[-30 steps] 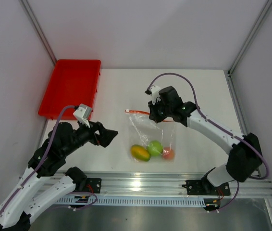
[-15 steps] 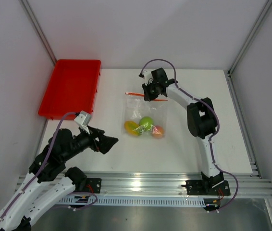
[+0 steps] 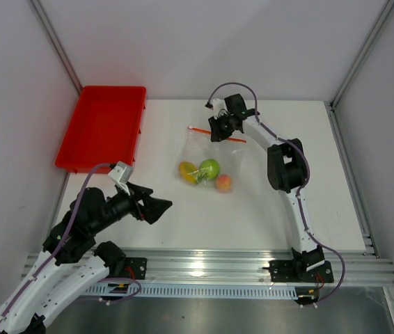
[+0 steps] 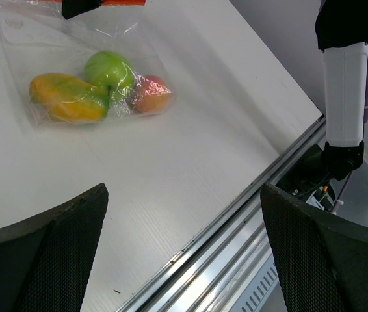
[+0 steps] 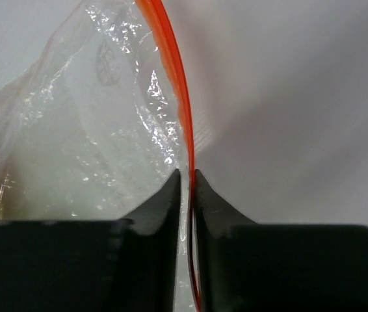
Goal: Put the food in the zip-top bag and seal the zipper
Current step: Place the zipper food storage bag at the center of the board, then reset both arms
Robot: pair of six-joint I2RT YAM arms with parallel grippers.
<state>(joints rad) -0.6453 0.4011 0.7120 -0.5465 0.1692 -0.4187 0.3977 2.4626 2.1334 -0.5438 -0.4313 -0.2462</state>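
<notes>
Over the worktop [image 3: 183, 216], top view: zip-top bag [image 3: 232, 160] lies mid-worktop, green fruit [image 3: 209, 168], yellow-orange fruit [image 3: 188, 172] and pinkish-orange fruit [image 3: 223, 183] inside; right jaws grip the zipper [image 3: 237, 139] at the bag's far edge
Left wrist: left jaws spread wide, empty, hanging above bare worktop near the bagged fruits
Right wrist: right jaws pinched nearly shut on the orange-red zipper, clear pouch to its left
</notes>
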